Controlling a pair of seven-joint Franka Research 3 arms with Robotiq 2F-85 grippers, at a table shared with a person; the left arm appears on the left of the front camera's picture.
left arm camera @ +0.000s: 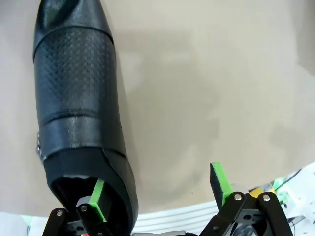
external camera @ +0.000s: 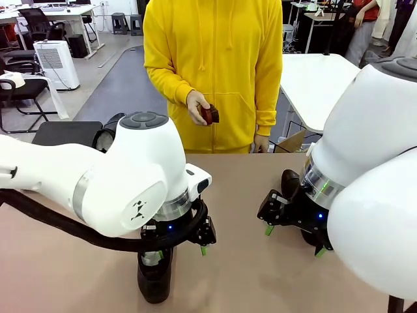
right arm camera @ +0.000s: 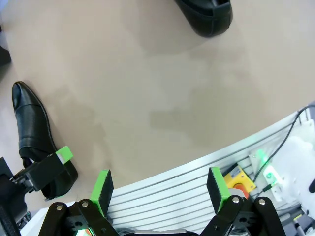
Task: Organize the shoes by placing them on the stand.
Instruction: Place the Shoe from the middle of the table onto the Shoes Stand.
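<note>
The left gripper hangs with its jaws spread wide, gripping nothing, right above the heel end of the near shoe. That shoe lies flat on the tan tabletop. Its long axis runs straight away from the gripper along the line of the fingers, toe farthest, heel opening nearest. One green pad sits over the opening and the other hangs over bare table just beside the near shoe, so the jaws straddle its side wall at the heel. The grasp probably calls for a straight descent.

The right gripper, also wide open and empty, is well to the right of the near shoe. A second shoe lies right of the near shoe and farther across the table. A flat black platform, probably the stand, lies beyond the near shoe to its left, so the left arm looks better placed.
</note>
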